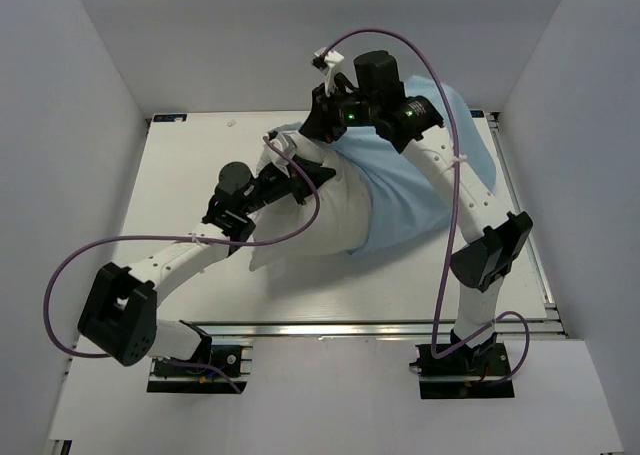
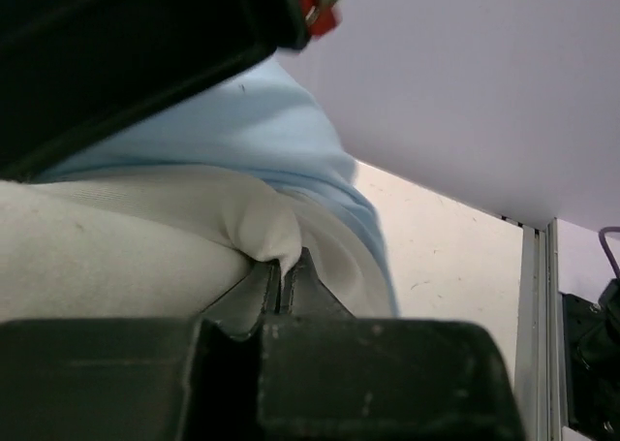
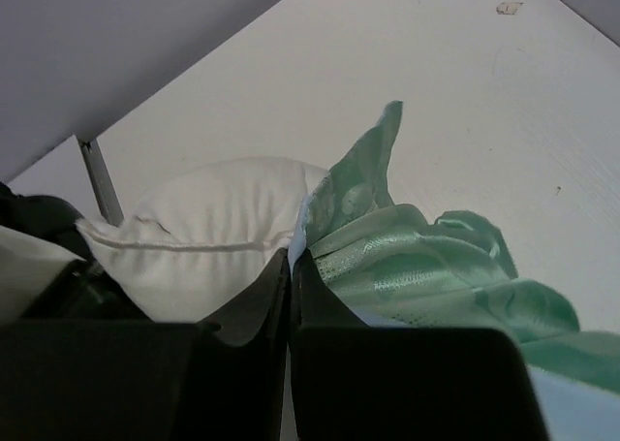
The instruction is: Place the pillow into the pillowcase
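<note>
The white pillow [image 1: 325, 220] is held up over the middle of the table, its far-right end under the light blue pillowcase [image 1: 425, 180]. My left gripper [image 1: 303, 171] is shut on a fold of pillow fabric; the left wrist view shows the pinch [image 2: 281, 271], the pillow [image 2: 107, 247] and blue pillowcase [image 2: 262, 121] beyond. My right gripper [image 1: 327, 125] is at the pillowcase's far-left edge. In the right wrist view it [image 3: 291, 259] is shut on the pillowcase's hem, teal patterned fabric [image 3: 436, 267] to the right, a pillow corner [image 3: 208, 218] to the left.
White walls close in the table [image 1: 200, 165] at left, back and right. An aluminium rail [image 1: 380, 327] runs along the near edge and another [image 1: 525, 210] along the right edge. Purple cables [image 1: 445, 175] loop over both arms.
</note>
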Motion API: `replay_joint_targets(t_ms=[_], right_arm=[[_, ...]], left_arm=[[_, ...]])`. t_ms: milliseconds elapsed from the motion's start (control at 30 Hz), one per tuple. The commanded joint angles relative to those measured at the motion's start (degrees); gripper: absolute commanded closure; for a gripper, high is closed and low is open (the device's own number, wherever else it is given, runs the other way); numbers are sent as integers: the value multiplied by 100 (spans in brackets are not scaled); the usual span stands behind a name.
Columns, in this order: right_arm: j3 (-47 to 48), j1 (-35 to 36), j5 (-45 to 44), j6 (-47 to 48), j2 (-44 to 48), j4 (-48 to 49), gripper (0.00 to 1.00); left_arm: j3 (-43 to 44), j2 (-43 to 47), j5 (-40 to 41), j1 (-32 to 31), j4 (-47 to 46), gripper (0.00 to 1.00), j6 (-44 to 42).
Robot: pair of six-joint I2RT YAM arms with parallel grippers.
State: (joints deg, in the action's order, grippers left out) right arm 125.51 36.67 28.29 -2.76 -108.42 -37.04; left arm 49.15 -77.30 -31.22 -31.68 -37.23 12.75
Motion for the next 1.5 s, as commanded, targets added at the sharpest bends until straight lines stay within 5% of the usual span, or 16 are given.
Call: replay_joint_targets(t_ms=[0,333,567,700,833,900,1200,1467], right_arm=[[17,438,819,-1200,629,1453,100],[377,420,590,-1516,129,1041,100],[500,429,195,-1606,-1020,479,98],[843,421,-595,-1262,-1339,74,70],[765,412,-1430,-937,-858,222,24],[520,420,-1912,-727,-594,398,11],[-728,403,-4425,-348,927,910,11],[-2961,333,-5097,-708,1728,258,16]], left_arm=[[-89,-356,257,-101,-188,100,333],[-441,-610,1783,-101,-126,100,1026],[-327,-980,2967,-101,-4,100,1947],[-274,-1050,3509,-93,462,100,2091],[-344,-1016,3667,-93,454,100,2135],[-292,-1015,3842,-93,602,100,2143],[-72,-1103,4133,-93,1069,100,2267],[-37,-1103,4160,-93,1183,100,2337]])
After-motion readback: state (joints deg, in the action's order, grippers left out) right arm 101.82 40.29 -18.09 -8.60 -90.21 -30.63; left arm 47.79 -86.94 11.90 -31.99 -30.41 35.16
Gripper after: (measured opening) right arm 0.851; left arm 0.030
